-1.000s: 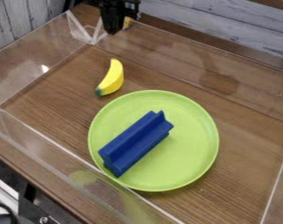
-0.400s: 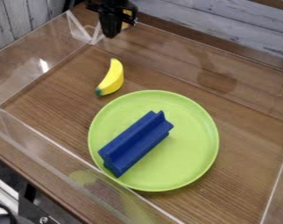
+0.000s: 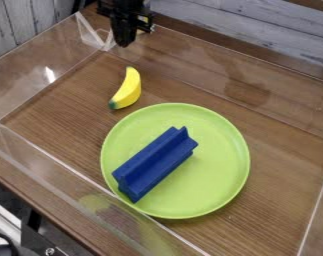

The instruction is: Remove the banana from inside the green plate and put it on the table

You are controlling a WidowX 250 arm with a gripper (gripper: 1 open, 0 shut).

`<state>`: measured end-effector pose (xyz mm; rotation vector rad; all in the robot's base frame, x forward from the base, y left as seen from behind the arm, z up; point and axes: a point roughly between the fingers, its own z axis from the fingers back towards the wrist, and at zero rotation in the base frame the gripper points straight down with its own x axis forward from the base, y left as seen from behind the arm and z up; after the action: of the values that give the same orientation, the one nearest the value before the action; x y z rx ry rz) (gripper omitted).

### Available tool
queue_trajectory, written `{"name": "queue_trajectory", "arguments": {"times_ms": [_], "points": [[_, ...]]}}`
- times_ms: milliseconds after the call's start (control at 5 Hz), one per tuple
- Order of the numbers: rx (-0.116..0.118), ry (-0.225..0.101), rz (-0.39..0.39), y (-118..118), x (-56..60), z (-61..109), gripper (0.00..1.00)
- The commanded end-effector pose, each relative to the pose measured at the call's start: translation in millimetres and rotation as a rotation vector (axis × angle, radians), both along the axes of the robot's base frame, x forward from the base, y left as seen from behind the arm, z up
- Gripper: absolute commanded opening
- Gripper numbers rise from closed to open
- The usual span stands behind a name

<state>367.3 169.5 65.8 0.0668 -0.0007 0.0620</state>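
The yellow banana point(image 3: 125, 88) lies on the brown table point(image 3: 244, 80), just outside the upper left rim of the green plate point(image 3: 220, 140). On the plate rests a blue block point(image 3: 154, 162). My black gripper point(image 3: 126, 38) hangs at the back of the table, well behind the banana, pointing down with its fingers together and nothing between them.
Clear acrylic walls point(image 3: 44, 70) border the table on the left, front and right. Behind the table runs a grey plank wall point(image 3: 257, 25).
The gripper has drifted slightly left and a little lower. The banana, plate and block have not moved.
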Motion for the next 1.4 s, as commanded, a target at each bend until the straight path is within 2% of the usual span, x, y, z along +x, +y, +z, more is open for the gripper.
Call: {"name": "queue_trajectory", "arguments": {"times_ms": [0,600,800,1000,1200], "points": [[0.035,-0.056,0.009,7,2.0,18.3,0.0],[0.048,-0.069,0.014,8,2.2,10.8,0.0],[0.041,-0.063,0.018,8,1.1,7.4,1.0],[0.034,-0.055,0.023,9,-0.8,5.1,1.0],[0.029,-0.032,0.027,8,-7.1,8.0,1.0]]}}
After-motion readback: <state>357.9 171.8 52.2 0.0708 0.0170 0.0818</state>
